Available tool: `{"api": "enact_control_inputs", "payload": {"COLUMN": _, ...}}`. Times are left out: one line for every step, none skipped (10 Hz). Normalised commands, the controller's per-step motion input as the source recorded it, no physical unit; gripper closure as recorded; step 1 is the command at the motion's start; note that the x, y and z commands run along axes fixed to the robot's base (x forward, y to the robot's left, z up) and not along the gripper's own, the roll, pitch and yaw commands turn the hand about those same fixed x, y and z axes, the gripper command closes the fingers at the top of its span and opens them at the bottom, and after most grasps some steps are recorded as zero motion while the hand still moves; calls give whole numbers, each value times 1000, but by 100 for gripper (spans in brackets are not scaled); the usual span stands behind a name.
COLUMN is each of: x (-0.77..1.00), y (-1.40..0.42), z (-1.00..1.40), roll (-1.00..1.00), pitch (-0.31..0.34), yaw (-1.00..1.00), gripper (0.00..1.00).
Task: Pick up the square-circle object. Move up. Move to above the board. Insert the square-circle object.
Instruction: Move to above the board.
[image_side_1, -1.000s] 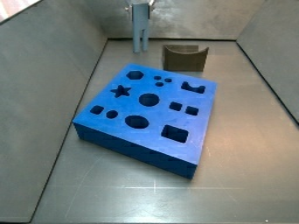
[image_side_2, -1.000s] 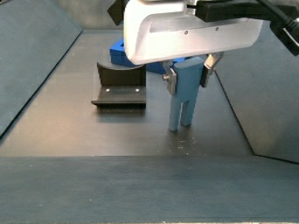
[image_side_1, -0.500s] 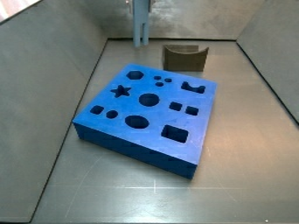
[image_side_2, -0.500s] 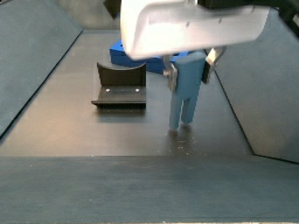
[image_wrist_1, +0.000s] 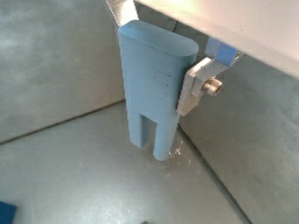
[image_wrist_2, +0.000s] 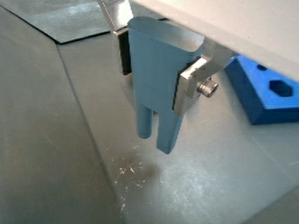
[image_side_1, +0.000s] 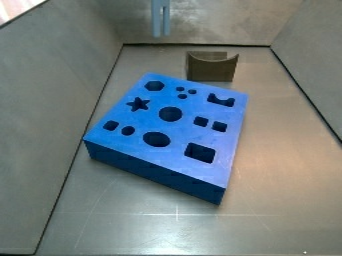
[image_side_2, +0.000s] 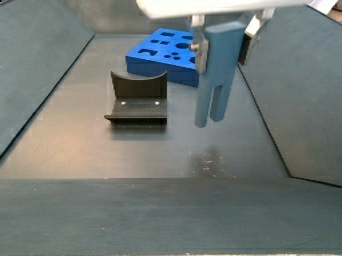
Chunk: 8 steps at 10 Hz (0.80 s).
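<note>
Since a second ago the square-circle object (image_side_2: 218, 72) has risen: its lower end, which was at the floor, now hangs clear above the scuffed patch (image_side_2: 210, 163) of floor, and we judge the "move up" step to be under way. Nearest to us in a side view, the peg hangs upright, held by its upper part so the slotted lower end stays free for insertion. In both wrist views the gripper (image_wrist_2: 158, 63) is clamped on the peg, one silver finger (image_wrist_1: 201, 84) pressed flat against its side, the jaws open only as wide as the peg. Beyond the peg stands the fixture (image_side_2: 136, 97), and farther still the board (image_side_2: 166, 52), well apart from the peg, so we still need a traverse before lowering.
</note>
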Motion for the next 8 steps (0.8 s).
{"api": "enact_control_inputs", "payload": {"x": 6, "y": 156, "z": 1000, "roll": -399, "pitch": 160, "yaw": -33, "gripper": 100}}
{"api": "enact_control_inputs", "payload": {"x": 12, "y": 141, "z": 1000, "roll": -300, "pitch": 114, "yaw": -34, "gripper": 100}}
{"api": "enact_control_inputs", "payload": {"x": 11, "y": 133, "z": 1000, "roll": -251, "pitch": 93, "yaw": -29, "gripper": 100}}
{"api": "enact_control_inputs", "payload": {"x": 11, "y": 120, "z": 1000, "roll": -184, "pitch": 63, "yaw": -26, "gripper": 100}}
{"api": "enact_control_inputs", "payload": {"x": 10, "y": 113, "z": 1000, "roll": -160, "pitch": 52, "yaw": -26, "gripper": 100}}
{"api": "enact_control_inputs", "payload": {"x": 16, "y": 99, "z": 905, "roll": -142, "pitch": 50, "yaw": -26, "gripper": 100}}
{"api": "enact_control_inputs", "payload": {"x": 21, "y": 70, "z": 727, "roll": -129, "pitch": 57, "yaw": -25, "gripper": 100}}
{"api": "enact_control_inputs", "payload": {"x": 21, "y": 46, "z": 490, "roll": -111, "pitch": 64, "yaw": -25, "gripper": 100}}
